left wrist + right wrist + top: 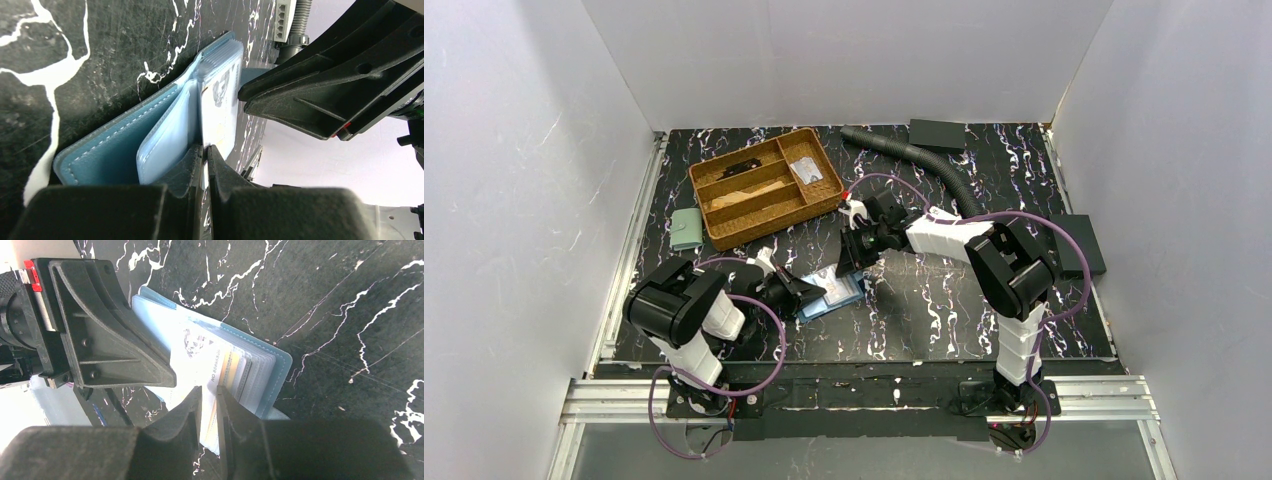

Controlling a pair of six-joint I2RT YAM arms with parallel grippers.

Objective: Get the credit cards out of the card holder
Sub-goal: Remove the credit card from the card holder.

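Clamping one leaf of the card holder point(115, 150) between tightly closed fingers, the left gripper point(205, 150) pins the wallet where it lies open on the dark marbled table point(924, 320), just ahead of the left arm. Its clear sleeves fan out, and the credit cards point(235, 370) sit inside them, none yet out. From the far side the right gripper point(209, 390) reaches in, its fingers a narrow way apart. The edge of the top card point(212, 365), a pale one with dark print, runs into the gap, but whether the pads actually press it cannot be told from these views. The likely trouble lies right there. With so slight a hold, a pull could let the card slip, or the fingers could catch the plastic sleeve along with the card and drag the whole wallet. Since the left gripper holds only a thin leaf near the edge, a hard tug might also pull that leaf free or swing the wallet round. The two grippers sit very close together, so a misjudged move could knock one into the other. Farther back stand a wicker tray point(774, 225), a green pouch point(687, 228) beside it and a ribbed hose point(924, 158), all well apart from the work.
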